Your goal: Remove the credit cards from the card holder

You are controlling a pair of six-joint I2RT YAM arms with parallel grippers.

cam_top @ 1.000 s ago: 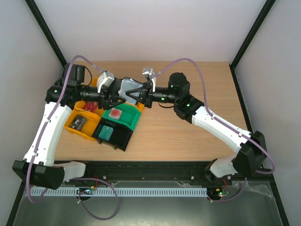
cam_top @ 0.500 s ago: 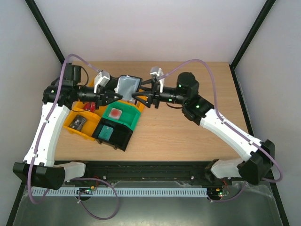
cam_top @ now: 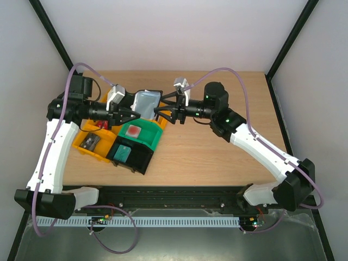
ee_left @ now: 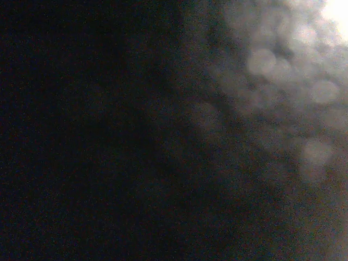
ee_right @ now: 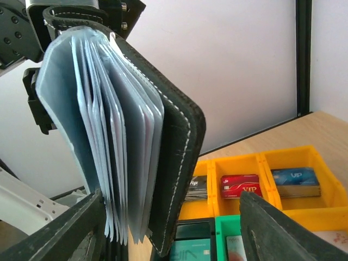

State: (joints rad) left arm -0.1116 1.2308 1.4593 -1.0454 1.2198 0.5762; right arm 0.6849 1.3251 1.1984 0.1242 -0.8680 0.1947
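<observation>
The card holder (cam_top: 145,100) hangs open in the air above the bins, its pale clear pockets fanned out under a black stitched cover (ee_right: 174,163). My left gripper (cam_top: 131,112) is shut on its left edge. In the right wrist view that gripper's black parts clamp the holder's top. My right gripper (cam_top: 161,111) stands open at the holder's right side, with its fingers (ee_right: 283,228) spread either side of the holder's lower end and not touching it. Credit cards lie in the bins: a red one (ee_right: 241,186), a blue one (ee_right: 295,181) and a pink one (cam_top: 133,130). The left wrist view is dark and blurred.
Below the grippers stand a yellow bin (cam_top: 81,149), a green bin (cam_top: 155,136) and a black bin (cam_top: 140,160), side by side on the wooden table (cam_top: 217,152). The black bin holds a teal card (cam_top: 124,152). Black frame posts rise at the table's back corners.
My left gripper has closed on the card holder. My right gripper has opened, let go of it and drawn slightly right. The holder still hangs in about the same place.
</observation>
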